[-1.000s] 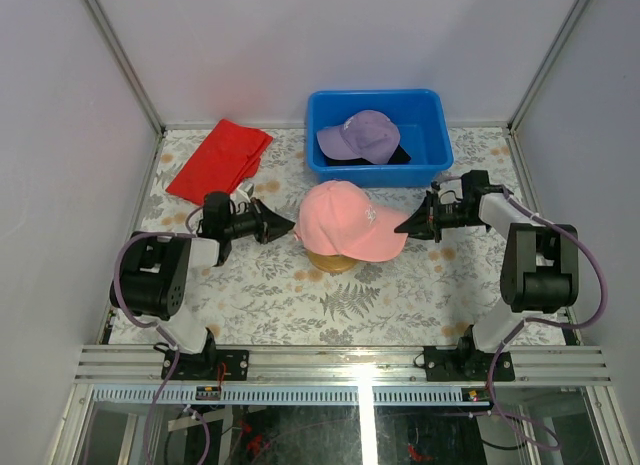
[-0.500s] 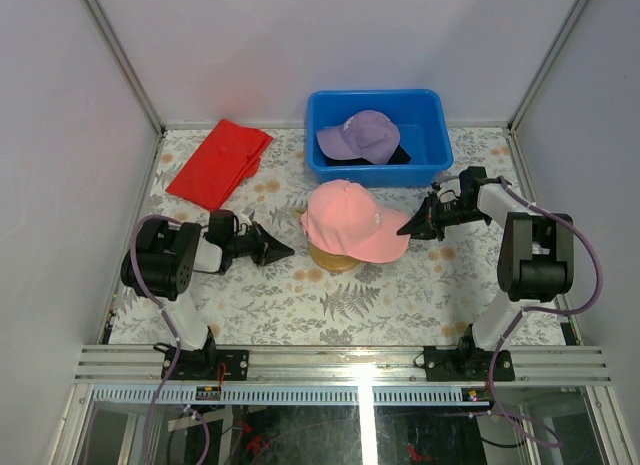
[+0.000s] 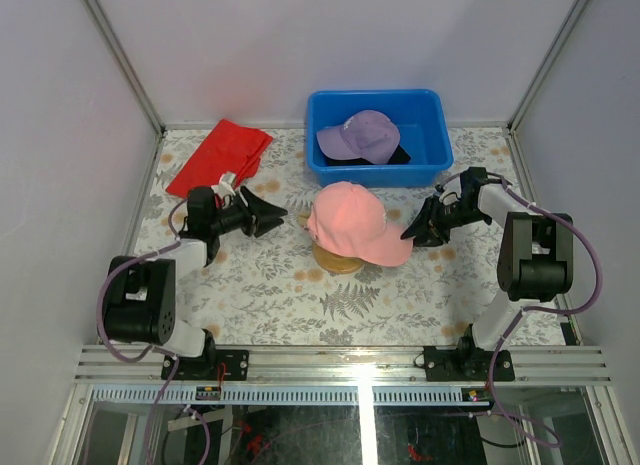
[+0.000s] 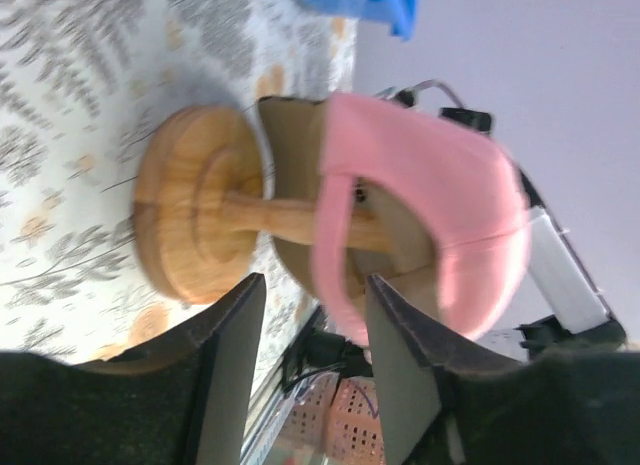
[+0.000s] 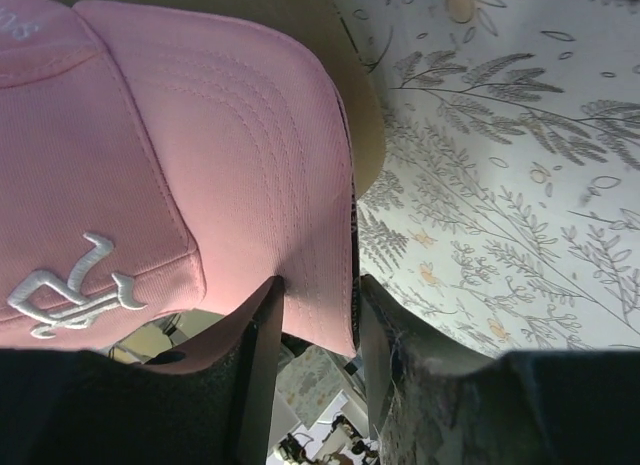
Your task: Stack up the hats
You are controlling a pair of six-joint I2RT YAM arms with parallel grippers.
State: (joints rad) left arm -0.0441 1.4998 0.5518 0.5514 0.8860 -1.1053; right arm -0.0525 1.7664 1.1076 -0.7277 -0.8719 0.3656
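Observation:
The pink cap (image 3: 350, 218) sits over the tan cap (image 3: 303, 217) on the wooden stand (image 3: 335, 262) at mid table. My right gripper (image 3: 412, 231) is shut on the pink cap's brim (image 5: 270, 155); the tan brim (image 5: 366, 125) shows just under it. My left gripper (image 3: 278, 218) is open and empty, just left of the stack, level with the pink cap's back strap (image 4: 335, 255) and the stand's stem (image 4: 270, 213). The purple cap (image 3: 360, 135) lies on the black cap (image 3: 398, 156) in the blue bin (image 3: 428, 110).
A folded red cloth (image 3: 218, 160) lies at the back left, close behind my left arm. The blue bin stands right behind the stand. White walls with metal posts close in the table on three sides.
The pink cap has turned a little, its brim swinging toward the front right with my right gripper. My left gripper drew back toward the front, then rose beside the stack's left side.

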